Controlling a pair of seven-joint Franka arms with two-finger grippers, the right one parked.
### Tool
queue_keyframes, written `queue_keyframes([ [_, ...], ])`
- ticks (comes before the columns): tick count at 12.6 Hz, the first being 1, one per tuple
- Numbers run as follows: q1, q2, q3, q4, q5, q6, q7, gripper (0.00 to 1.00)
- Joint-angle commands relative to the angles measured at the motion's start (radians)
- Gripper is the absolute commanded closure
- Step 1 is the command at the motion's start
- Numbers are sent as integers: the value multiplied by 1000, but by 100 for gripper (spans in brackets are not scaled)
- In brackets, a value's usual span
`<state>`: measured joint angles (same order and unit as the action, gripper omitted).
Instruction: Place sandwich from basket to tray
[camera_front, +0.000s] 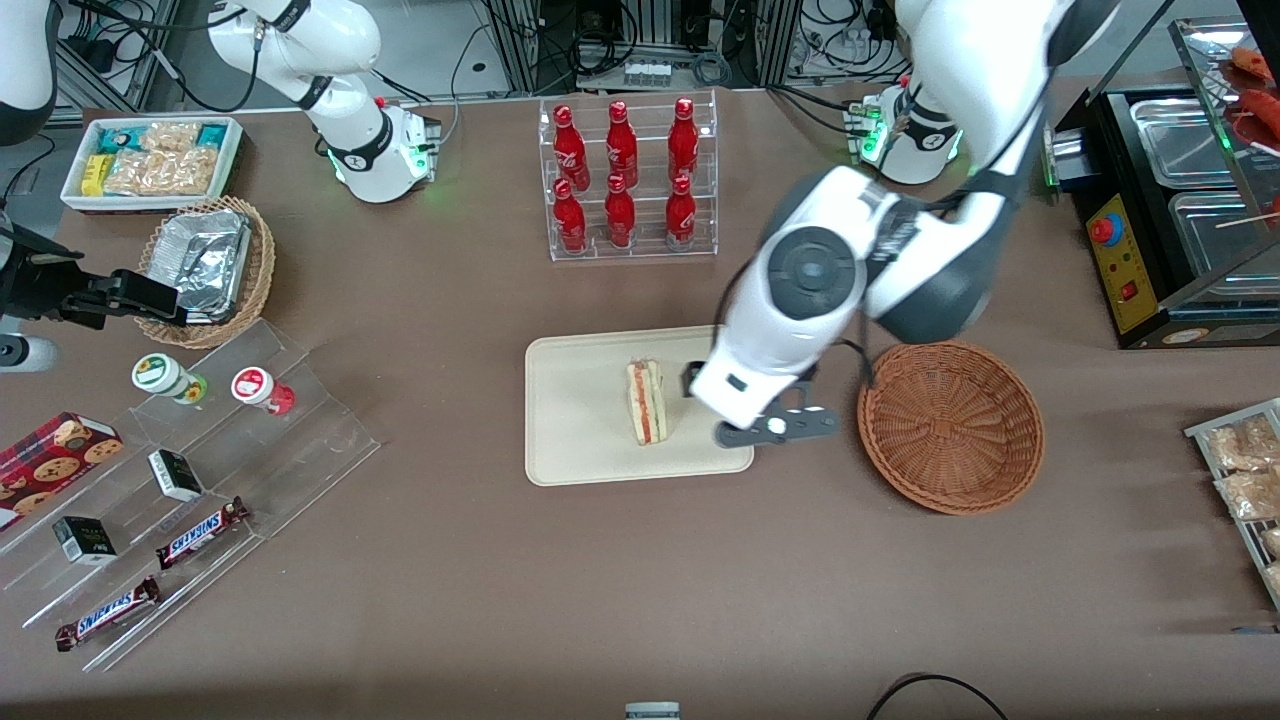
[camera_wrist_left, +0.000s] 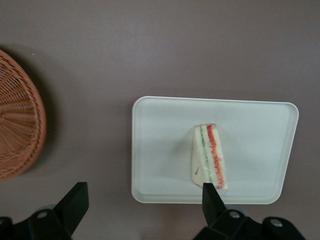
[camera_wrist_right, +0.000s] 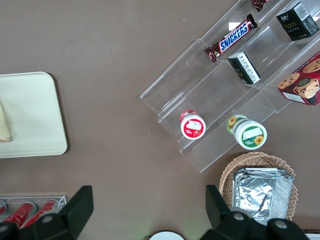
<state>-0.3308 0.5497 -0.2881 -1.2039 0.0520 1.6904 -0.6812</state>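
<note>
The gripper (camera_wrist_left: 142, 200) hangs above the tray (camera_front: 580, 450), fingers (camera_wrist_left: 75, 200) spread wide and holding nothing; the sandwich (camera_front: 646, 402) lies on the tray, basket (camera_front: 950, 425) beside.

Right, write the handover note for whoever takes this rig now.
Pincer: open, holding nothing, hanging above the tray's edge that faces the basket.
Sandwich: lying on the tray, clear of the fingers.
Basket: nothing visible in it, beside the tray toward the working arm's end.
Done: sandwich placed on the tray.
Left: probably only pulling the arm away.
</note>
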Motion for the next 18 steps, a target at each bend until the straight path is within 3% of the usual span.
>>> queue_keyframes([
  [1,97,-129,-8,-146,-29,-9,127,0],
  [8,306,-246,-6,-221,-67,-141,466,0],
  [15,391,-379,1,-310,-87,-216,579,0],
  [18,381,-433,58,-347,-89,-244,624,0],
])
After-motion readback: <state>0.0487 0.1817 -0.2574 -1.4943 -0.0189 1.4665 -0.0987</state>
